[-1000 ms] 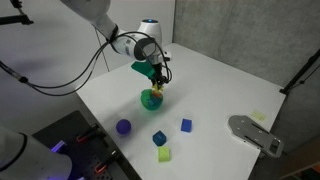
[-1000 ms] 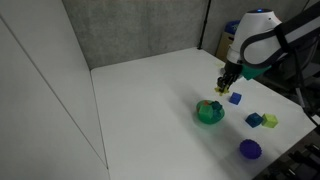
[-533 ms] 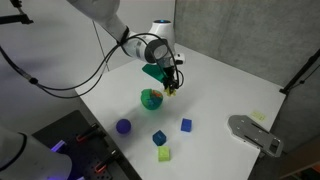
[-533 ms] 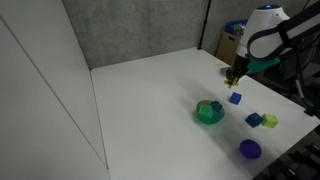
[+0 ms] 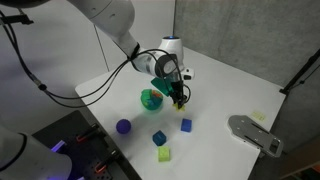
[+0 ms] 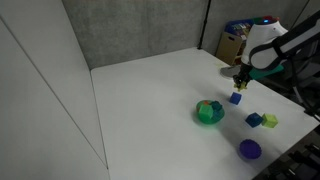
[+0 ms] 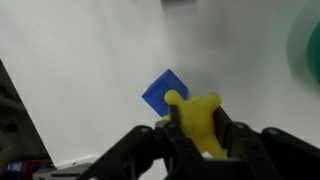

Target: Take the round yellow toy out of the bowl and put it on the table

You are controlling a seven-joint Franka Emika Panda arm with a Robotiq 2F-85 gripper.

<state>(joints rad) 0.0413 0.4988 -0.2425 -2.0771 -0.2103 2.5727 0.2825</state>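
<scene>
My gripper (image 7: 200, 130) is shut on the round yellow toy (image 7: 193, 108), a lumpy bright yellow piece that sticks out between the two fingers. In both exterior views the gripper (image 5: 177, 97) (image 6: 241, 85) hangs above the white table (image 5: 220, 95) (image 6: 150, 110), beside the green bowl (image 5: 151, 98) (image 6: 209, 112) and clear of it. In the wrist view the bowl (image 7: 308, 50) is a blurred green shape at the right edge. A blue cube (image 7: 162, 92) lies on the table right below the toy.
The blue cube (image 5: 186, 125) (image 6: 235, 98), a teal cube (image 5: 159, 138) (image 6: 254, 120), a yellow-green cube (image 5: 164, 154) (image 6: 269, 120) and a purple ball (image 5: 123, 126) (image 6: 249, 149) lie on the table. A grey device (image 5: 255, 133) lies at one table edge.
My gripper has carried the yellow toy sideways away from above the bowl and lower, to above the blue cube. The bowl and blocks have not moved.
</scene>
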